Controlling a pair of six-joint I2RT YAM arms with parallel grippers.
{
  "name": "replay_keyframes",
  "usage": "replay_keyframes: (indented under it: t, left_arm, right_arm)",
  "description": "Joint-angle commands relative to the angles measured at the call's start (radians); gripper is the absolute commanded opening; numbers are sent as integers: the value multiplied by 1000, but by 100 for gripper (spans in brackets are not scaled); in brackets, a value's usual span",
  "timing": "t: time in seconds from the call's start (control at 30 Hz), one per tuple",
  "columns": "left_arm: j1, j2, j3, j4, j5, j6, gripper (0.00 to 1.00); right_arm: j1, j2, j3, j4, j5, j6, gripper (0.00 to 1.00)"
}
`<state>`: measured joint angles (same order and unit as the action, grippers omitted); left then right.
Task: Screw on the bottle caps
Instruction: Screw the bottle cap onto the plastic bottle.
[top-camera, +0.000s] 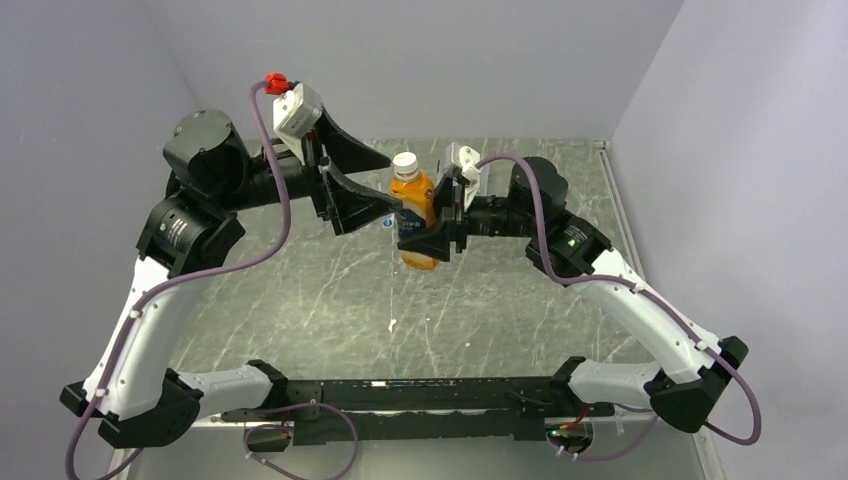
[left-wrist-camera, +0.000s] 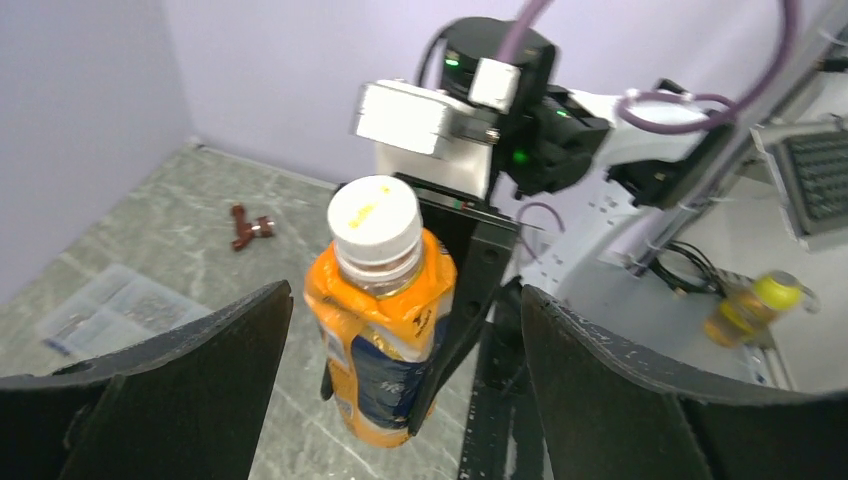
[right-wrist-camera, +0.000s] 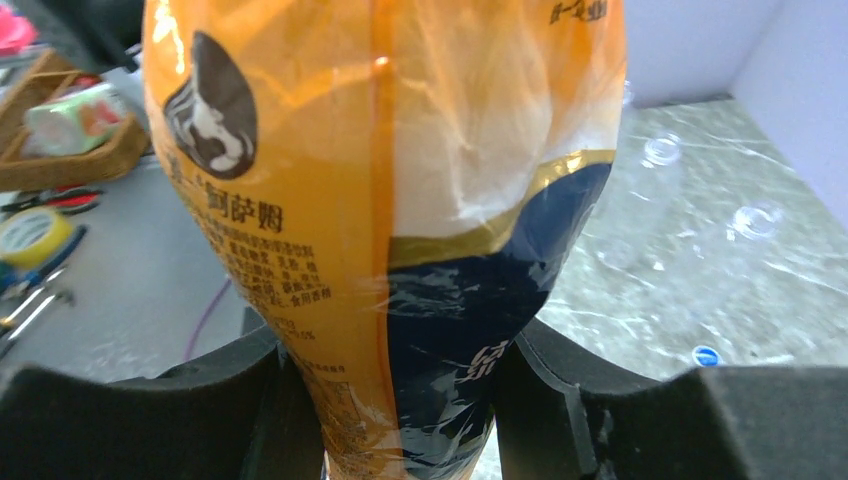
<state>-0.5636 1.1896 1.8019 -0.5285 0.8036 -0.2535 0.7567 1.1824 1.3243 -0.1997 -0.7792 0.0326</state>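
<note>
**Right gripper (right-wrist-camera: 400, 400) clamped on orange bottle (right-wrist-camera: 400, 180), left gripper (top-camera: 394, 182) wide open**

Black fingers (right-wrist-camera: 150, 420) of the right gripper fill the bottom of its own wrist view, closed against both sides of the orange bottle at its dark blue label band. Above them rises the orange body (wrapper creased, print too close to read in full). From overhead, the bottle sits between the two arms over the middle of the grey marbled table (top-camera: 300, 300), cap end up. In the left wrist view its base looks lifted off the surface. A white cap (left-wrist-camera: 373, 222) sits on the neck; whether it is screwed tight cannot be told. The left gripper's jaws stand far apart on either side of that cap and the bottle's shoulder, touching neither and holding nothing. Beyond the bottle, one small blue bottle cap (right-wrist-camera: 706, 355) lies flat on the table, held by nothing. Farther back, closer to the wall, are what look like two clear plastic bottles without caps.
</note>
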Motion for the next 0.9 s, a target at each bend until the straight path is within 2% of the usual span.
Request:
replay_keyframes:
  t: [0.0,0.17,0.47,0.67,0.87]
  left_arm:
    - [3,-34,-35,31,-224,27,89]
    - [4,-30,-41,98,-305,-2,89]
    - [4,8,5,112,-335,-33,90]
    - [4,28,20,101,-373,-47,89]
    - [3,56,37,84,-411,-58,84]
  right_arm:
    - [38,-31,-13,32,260,-46,0]
    - [85,-18,-19,50,430,-51,0]
    - [133,20,-3,65,588,-55,0]
    - [147,38,-2,80,640,-54,0]
    - [155,52,7,84,656,-57,0]
